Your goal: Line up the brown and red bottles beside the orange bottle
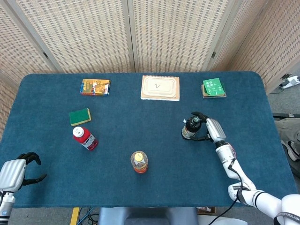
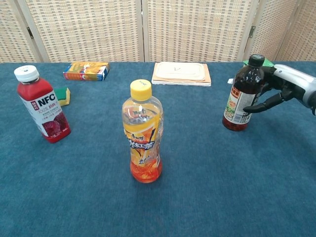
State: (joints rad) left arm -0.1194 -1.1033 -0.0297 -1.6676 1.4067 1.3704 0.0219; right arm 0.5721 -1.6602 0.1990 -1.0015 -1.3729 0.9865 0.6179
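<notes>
The brown bottle [image 1: 191,127] [image 2: 242,98] stands upright at the right of the blue table. My right hand [image 1: 211,129] [image 2: 289,86] is beside it on its right. Its fingers reach around behind the bottle's shoulder and its thumb tip lies at the label, but the fingers are still spread. The orange bottle [image 1: 139,161] [image 2: 143,133] stands upright at the front middle. The red bottle [image 1: 85,138] [image 2: 42,106] stands at the left. My left hand [image 1: 14,172] hangs at the table's front left corner, fingers apart, holding nothing.
A green sponge [image 1: 80,116] lies behind the red bottle. Along the far side are a colourful box [image 1: 94,87], a tan notepad [image 1: 160,87] and a green book [image 1: 213,88]. Bare blue cloth [image 1: 164,136] lies between the brown and orange bottles.
</notes>
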